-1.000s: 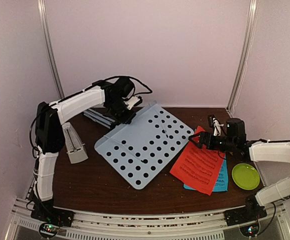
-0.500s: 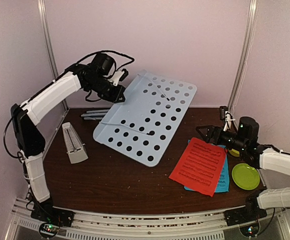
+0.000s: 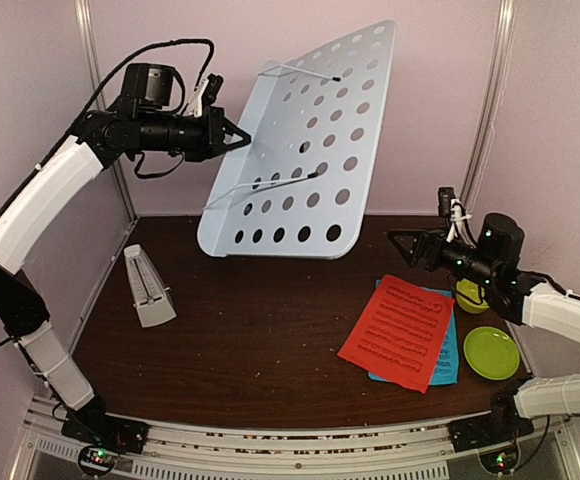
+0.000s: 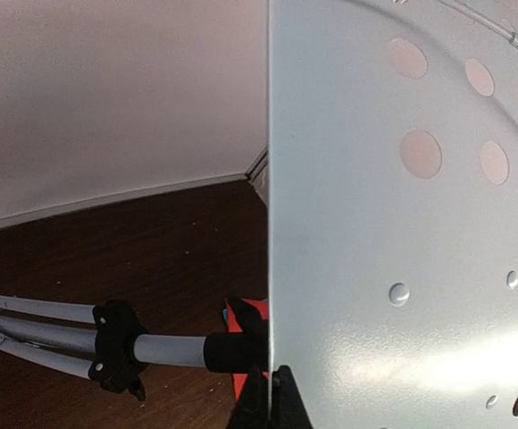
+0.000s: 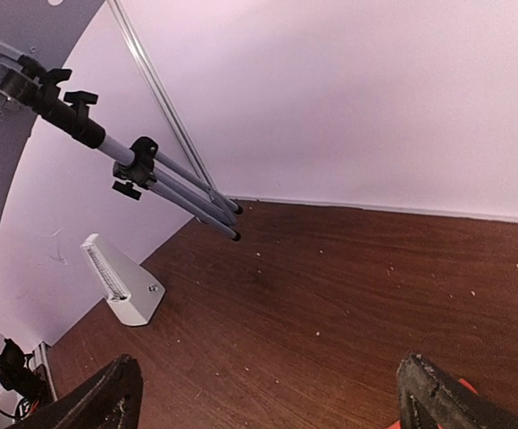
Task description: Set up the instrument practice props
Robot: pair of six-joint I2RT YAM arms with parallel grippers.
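The pale-blue perforated music-stand desk [image 3: 305, 150] hangs high above the back of the table, tilted close to upright. My left gripper [image 3: 232, 135] is shut on its left edge, and in the left wrist view the fingertips [image 4: 272, 398] pinch that edge of the desk [image 4: 402, 223]. The silver tripod with black joints [image 4: 62, 344] hangs folded behind the desk and also shows in the right wrist view [image 5: 152, 174]. The grey metronome [image 3: 148, 288] stands at the left. The red page [image 3: 400, 330] lies on the blue page [image 3: 448, 362] at the right. My right gripper [image 3: 395, 245] is open and empty [image 5: 268, 393] above the table.
A lime-green plate [image 3: 491, 352] and a lime-green bowl [image 3: 470, 295] sit at the right edge, beside the pages. Pale walls close in the back and both sides. Small crumbs dot the brown tabletop [image 3: 260, 350].
My left arm has lifted the desk from flat on the table to high and nearly upright, the tripod rising with it. My right gripper has risen, off the red page.
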